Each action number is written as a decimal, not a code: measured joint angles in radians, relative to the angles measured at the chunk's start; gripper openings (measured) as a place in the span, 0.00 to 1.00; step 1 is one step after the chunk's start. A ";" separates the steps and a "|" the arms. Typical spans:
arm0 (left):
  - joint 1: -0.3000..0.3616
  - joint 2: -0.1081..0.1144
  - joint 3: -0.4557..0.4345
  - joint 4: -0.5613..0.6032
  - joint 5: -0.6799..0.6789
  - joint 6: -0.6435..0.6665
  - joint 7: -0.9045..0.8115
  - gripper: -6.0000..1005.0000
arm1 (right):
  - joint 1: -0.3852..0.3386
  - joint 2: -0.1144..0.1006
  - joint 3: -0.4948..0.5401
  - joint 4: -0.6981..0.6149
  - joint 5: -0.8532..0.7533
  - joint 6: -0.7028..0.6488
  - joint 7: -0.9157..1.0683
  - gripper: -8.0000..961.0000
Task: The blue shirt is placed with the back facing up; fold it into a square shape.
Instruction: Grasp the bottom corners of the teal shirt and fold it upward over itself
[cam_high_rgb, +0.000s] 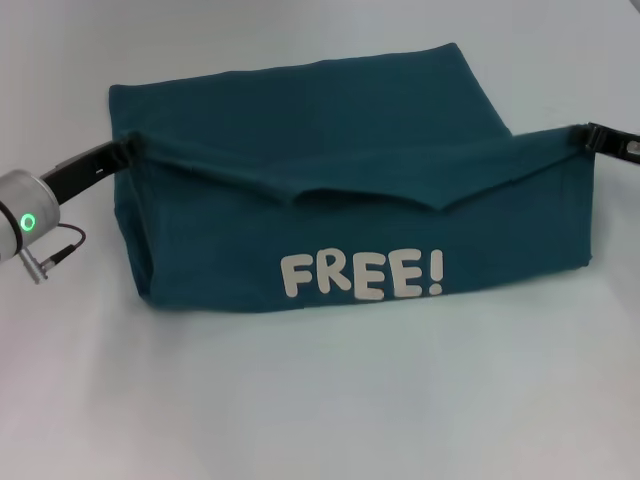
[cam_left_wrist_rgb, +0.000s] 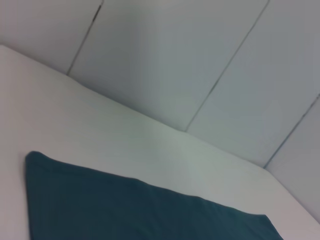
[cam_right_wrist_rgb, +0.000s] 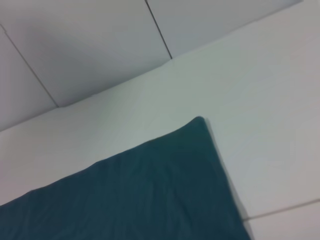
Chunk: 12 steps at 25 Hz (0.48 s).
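Soft teal blue shirt (cam_high_rgb: 330, 190) lifted, draped; left gripper (cam_high_rgb: 128, 150), right gripper (cam_high_rgb: 585, 135) pinch edge.

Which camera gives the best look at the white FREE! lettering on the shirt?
The head view: the FREE! lettering reads fully on the blue shirt. Both wrist views show only plain teal cloth, no letters.

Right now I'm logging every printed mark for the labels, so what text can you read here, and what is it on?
"FREE!" in white letters, on the lifted front flap of the blue shirt, seen from the head camera.
No other words, numbers or signs show in any view; both wrist views show only plain cloth.
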 joint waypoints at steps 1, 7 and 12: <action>-0.002 0.000 0.000 0.000 -0.006 -0.007 0.003 0.03 | 0.003 0.000 -0.006 0.000 0.008 0.009 -0.002 0.05; -0.017 -0.004 0.000 -0.010 -0.096 -0.037 0.079 0.03 | 0.013 -0.001 -0.063 0.001 0.077 0.065 -0.017 0.05; -0.027 -0.007 0.001 -0.041 -0.108 -0.081 0.124 0.03 | 0.025 0.008 -0.094 0.016 0.107 0.121 -0.048 0.05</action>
